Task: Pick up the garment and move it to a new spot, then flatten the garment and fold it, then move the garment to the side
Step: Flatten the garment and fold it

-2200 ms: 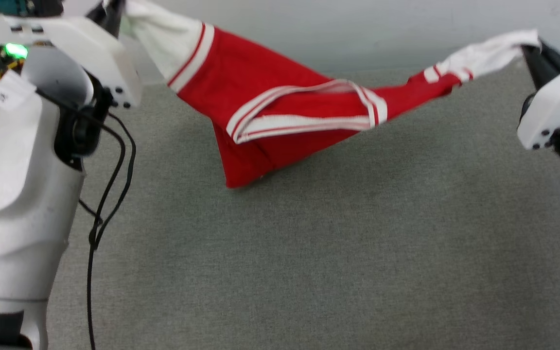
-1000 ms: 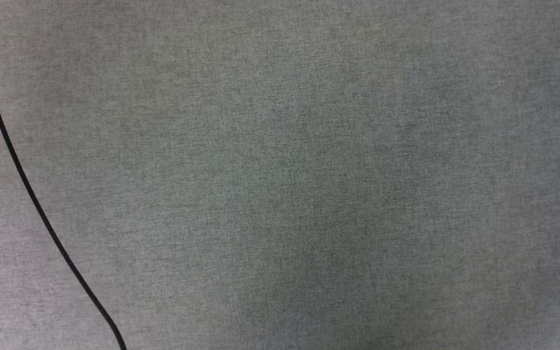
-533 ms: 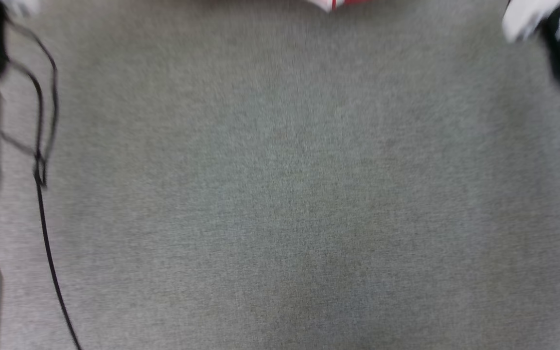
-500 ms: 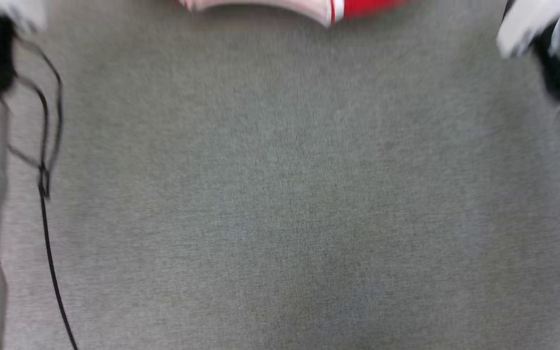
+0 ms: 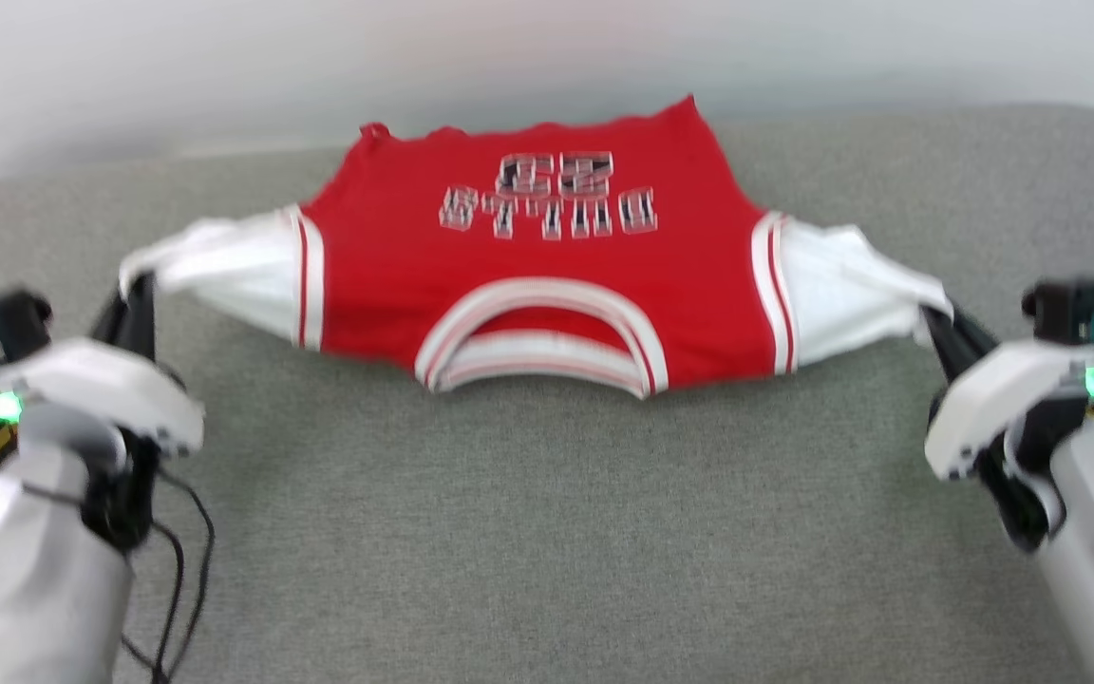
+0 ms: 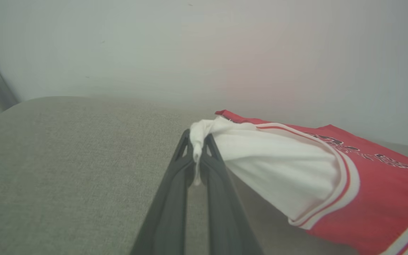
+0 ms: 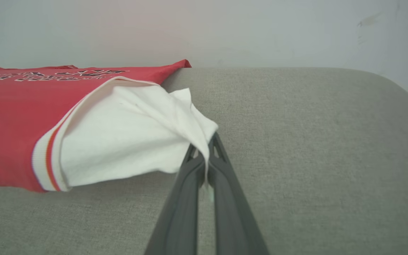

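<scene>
The garment (image 5: 547, 275), a red jersey T-shirt with white sleeves and striped trim, is spread print side up over the grey surface, collar toward me. My left gripper (image 5: 134, 285) is shut on the tip of the white sleeve (image 6: 260, 156) at the left, well above the surface. My right gripper (image 5: 936, 318) is shut on the opposite white sleeve (image 7: 129, 138) at the right. In the left wrist view the left gripper (image 6: 197, 145) pinches bunched white cloth; in the right wrist view the right gripper (image 7: 204, 148) does the same. The shirt is stretched between them.
The grey fabric-covered surface (image 5: 547, 532) runs wide in front of the shirt. A pale wall (image 5: 224, 66) rises just behind the shirt's far hem. The surface's rounded corner (image 7: 395, 92) lies at the far right. Black cables (image 5: 177, 570) hang by my left arm.
The head camera has tilted up from bare grey surface to the whole shirt. The shirt, hanging bunched between raised grippers before, is now stretched wide and being laid down, with both sleeves still held up off the surface.
</scene>
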